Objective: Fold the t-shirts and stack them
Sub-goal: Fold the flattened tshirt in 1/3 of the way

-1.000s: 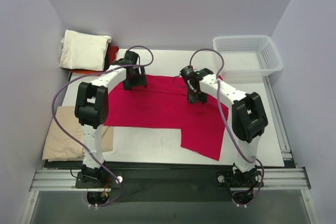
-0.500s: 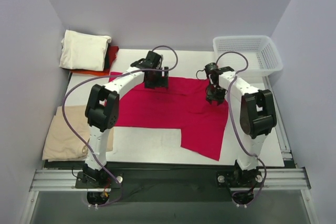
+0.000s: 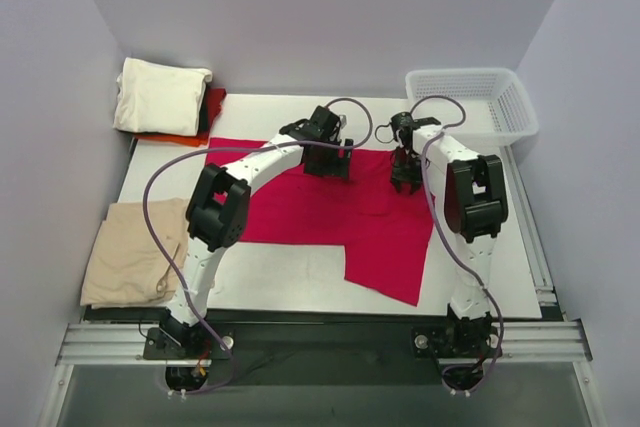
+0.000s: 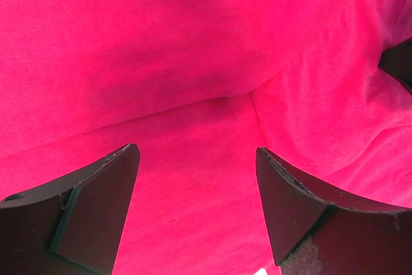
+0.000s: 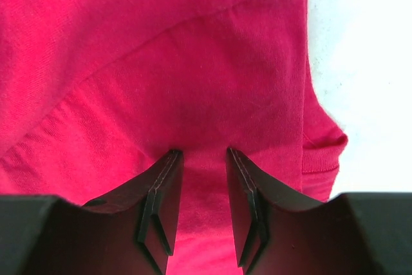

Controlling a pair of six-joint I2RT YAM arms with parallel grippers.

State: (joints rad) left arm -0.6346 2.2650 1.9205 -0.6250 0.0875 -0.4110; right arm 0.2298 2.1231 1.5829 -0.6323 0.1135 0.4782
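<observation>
shirt: bright crimson-red soft cloth t-shirt (image 3: 300, 209) spread on white table (image 3: 280, 269) | handling: light, limp (pinch far edge, near the sleeve) | left gripper (image 4: 196, 154): jaws wide apart above it | right gripper (image 5: 203, 154): jaws nearly together on the cloth, pinch unclear

Left arm (image 3: 258, 162), right arm (image 3: 470, 197) stretched forward, wrists angled down; left fingers (image 4: 84, 217) spread wide, right fingers (image 5: 161, 198) narrowly apart.

Four t-shirts are in view: one crimson t-shirt (image 3: 300, 207), one cream-white t-shirt (image 3: 160, 95), one orange-red t-shirt (image 3: 165, 136) and one tan-beige t-shirt (image 3: 125, 257). There is one white basket (image 3: 526, 112). There are two arms, the left arm (image 3: 215, 212) and the right arm (image 3: 470, 197).
</observation>
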